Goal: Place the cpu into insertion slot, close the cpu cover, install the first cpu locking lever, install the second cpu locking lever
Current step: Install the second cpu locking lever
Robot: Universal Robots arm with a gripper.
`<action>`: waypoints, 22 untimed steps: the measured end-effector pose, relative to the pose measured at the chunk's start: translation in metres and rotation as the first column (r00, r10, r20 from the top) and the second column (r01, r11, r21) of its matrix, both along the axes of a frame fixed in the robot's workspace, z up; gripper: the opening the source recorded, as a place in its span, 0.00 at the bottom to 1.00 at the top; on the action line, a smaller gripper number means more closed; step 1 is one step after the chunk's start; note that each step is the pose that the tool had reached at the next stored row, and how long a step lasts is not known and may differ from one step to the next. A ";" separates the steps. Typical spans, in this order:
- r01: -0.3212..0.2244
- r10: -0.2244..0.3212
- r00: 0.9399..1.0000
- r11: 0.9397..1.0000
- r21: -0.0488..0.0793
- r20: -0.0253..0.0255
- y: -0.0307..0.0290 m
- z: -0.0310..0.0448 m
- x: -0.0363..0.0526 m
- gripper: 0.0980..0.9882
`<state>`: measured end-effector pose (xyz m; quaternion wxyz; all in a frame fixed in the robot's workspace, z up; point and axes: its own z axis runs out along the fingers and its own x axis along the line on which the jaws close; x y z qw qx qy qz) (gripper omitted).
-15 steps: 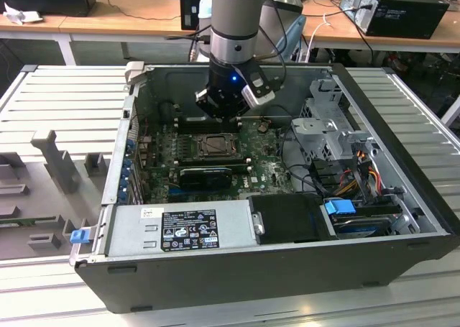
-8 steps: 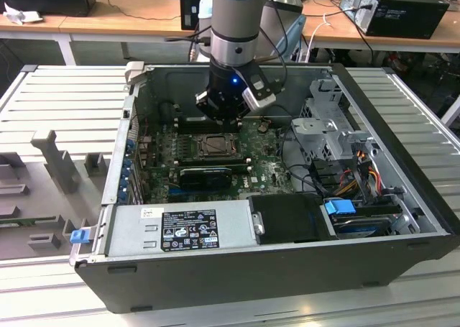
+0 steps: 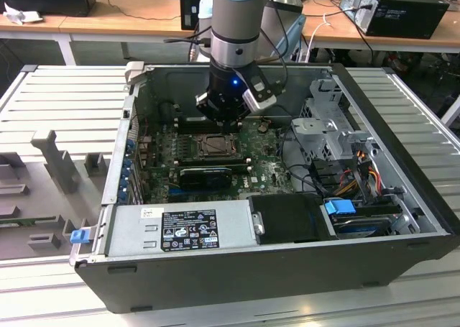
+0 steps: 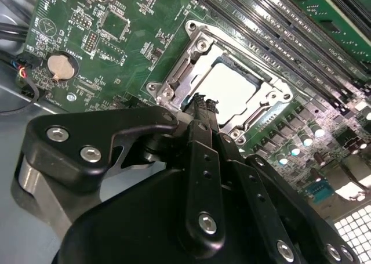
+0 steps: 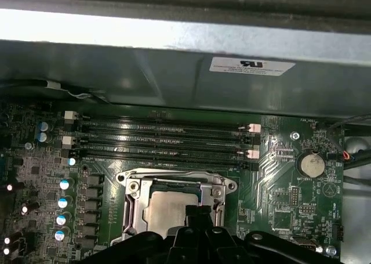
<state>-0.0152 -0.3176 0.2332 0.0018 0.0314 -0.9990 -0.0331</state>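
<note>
The cpu (image 4: 232,89) (image 5: 168,210) lies flat in the insertion slot (image 3: 214,146), its dull silver top showing. The cpu cover (image 4: 178,73) (image 5: 134,209), a thin silver frame, lies down around the chip in both wrist views. My gripper (image 3: 224,116) hangs from the arm inside the open computer case, just above the socket. In the second wrist view its black fingertips (image 4: 202,103) are pressed together at the socket's near edge, partly over the cover's rim. Nothing shows between them. The same tips (image 5: 197,213) cover one side of the chip in the first wrist view.
Long black memory slots (image 5: 162,139) (image 4: 278,20) run beside the socket, close to the case wall (image 5: 174,72). A coin battery (image 4: 61,67) sits on the green board. A long black card (image 3: 206,174), the power supply (image 3: 180,230) and a drive cage (image 3: 330,126) with cables hem in the board.
</note>
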 end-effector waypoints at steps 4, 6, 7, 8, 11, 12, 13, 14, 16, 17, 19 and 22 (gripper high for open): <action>0.000 0.000 1.000 1.000 0.001 0.000 -0.0012 0.0032 0.0001 0.01; 0.000 0.000 1.000 1.000 0.000 0.000 -0.0046 0.0033 0.0001 0.01; 0.000 0.000 1.000 1.000 0.000 0.000 -0.0059 0.0033 0.0001 0.01; 0.000 0.000 1.000 1.000 0.000 0.000 -0.0092 0.0031 0.0001 0.01; 0.000 0.000 1.000 1.000 0.000 -0.004 -0.0183 0.0025 0.0000 0.01; 0.000 0.000 1.000 1.000 0.000 -0.005 -0.0219 0.0023 0.0001 0.01; 0.000 0.000 1.000 1.000 0.000 -0.005 -0.0253 0.0022 0.0001 0.01; 0.000 0.000 1.000 1.000 0.001 -0.006 -0.0291 0.0021 0.0001 0.01; 0.000 0.000 1.000 1.000 0.009 -0.013 -0.0346 0.0020 0.0000 0.01; 0.000 0.000 1.000 1.000 0.015 -0.016 -0.0354 0.0020 0.0000 0.01; 0.000 0.001 1.000 1.000 0.027 -0.020 -0.0395 0.0018 0.0000 0.01; 0.000 0.001 1.000 0.998 0.064 -0.021 -0.0544 0.0014 -0.0001 0.01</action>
